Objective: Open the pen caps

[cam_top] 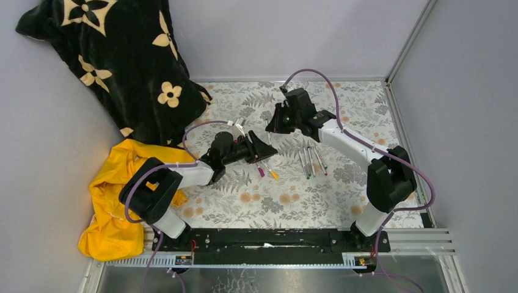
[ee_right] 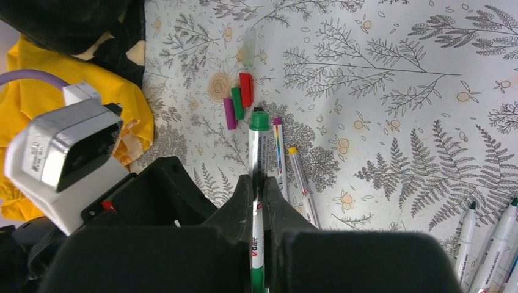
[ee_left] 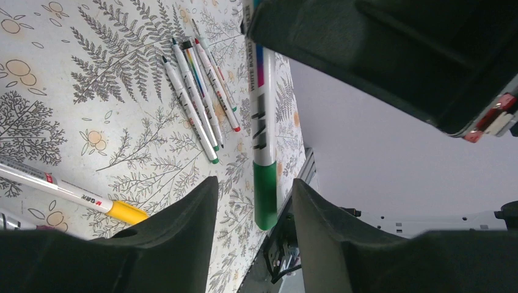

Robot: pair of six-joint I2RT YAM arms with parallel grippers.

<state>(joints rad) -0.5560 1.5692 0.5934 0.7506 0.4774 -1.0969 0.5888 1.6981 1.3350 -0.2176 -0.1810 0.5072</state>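
My right gripper (ee_right: pixel 258 198) is shut on the pale barrel of a green pen (ee_right: pixel 259 152) and holds it above the table. The pen's green cap (ee_left: pixel 265 195) hangs between the fingers of my left gripper (ee_left: pixel 255 183), which is open and not touching it. In the top view the left gripper (cam_top: pixel 264 149) and the right gripper (cam_top: pixel 273 125) meet at mid-table. Loose red (ee_right: pixel 246 89), green (ee_right: pixel 237 102) and purple (ee_right: pixel 229 113) caps lie together on the table. Two capped pens, magenta (ee_right: pixel 279 152) and yellow (ee_right: pixel 301 177), lie beside them.
Several uncapped pens (cam_top: pixel 311 162) lie in a row right of centre, also in the left wrist view (ee_left: pixel 198 91). A black flowered blanket (cam_top: pixel 116 55) and a yellow cloth (cam_top: pixel 116 195) lie at the left. Grey walls close in the floral table (cam_top: pixel 366 110).
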